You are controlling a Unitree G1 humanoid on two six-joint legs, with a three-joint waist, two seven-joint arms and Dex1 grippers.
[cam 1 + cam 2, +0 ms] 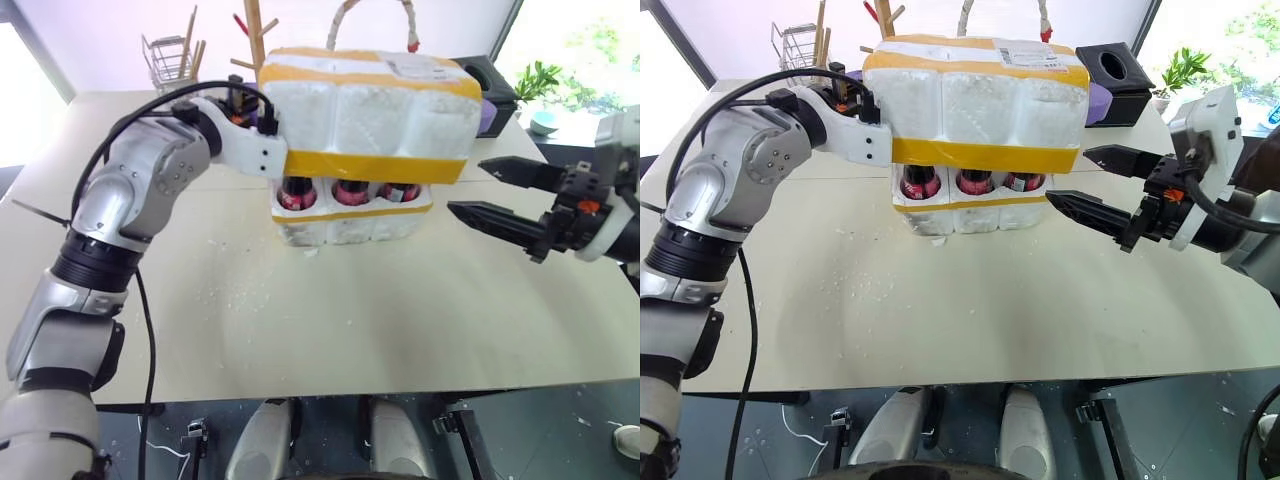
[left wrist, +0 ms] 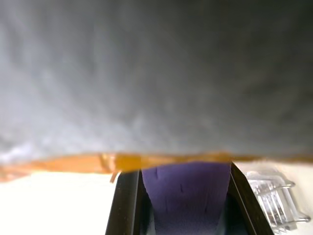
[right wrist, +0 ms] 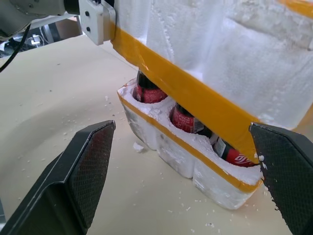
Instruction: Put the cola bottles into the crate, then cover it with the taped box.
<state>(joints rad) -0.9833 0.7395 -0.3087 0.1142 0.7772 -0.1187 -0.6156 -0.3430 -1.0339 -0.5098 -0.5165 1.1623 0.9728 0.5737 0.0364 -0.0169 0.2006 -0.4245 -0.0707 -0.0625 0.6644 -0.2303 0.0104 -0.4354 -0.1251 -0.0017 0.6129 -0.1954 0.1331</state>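
Nearest the head camera, the right gripper (image 1: 478, 188) hangs at the right of the beige table (image 1: 330, 320) with its two black fingers spread wide and holding nothing, pointing toward the low white styrofoam crate (image 1: 345, 222) with a thin yellow tape strip. Small glass cola bottles (image 1: 350, 191) with red labels stand in its wells, three showing along the near side. Above them hovers the large white styrofoam taped box (image 1: 370, 110) with wide yellow bands, its lower edge over the bottle tops and not yet seated on the crate; the left gripper (image 1: 262, 110) is clamped on the box's left end. Behind stand a black tissue box (image 1: 1117, 68) and a wire rack (image 1: 795, 50). From the left wrist, the box's white wall and yellow band (image 2: 112, 161) sit just past the closed fingers. From the right wrist, the open fingers (image 3: 83, 171) frame the crate (image 3: 195, 166), bottles (image 3: 149, 90) upright inside, the box's yellow band (image 3: 195, 100) just above them.
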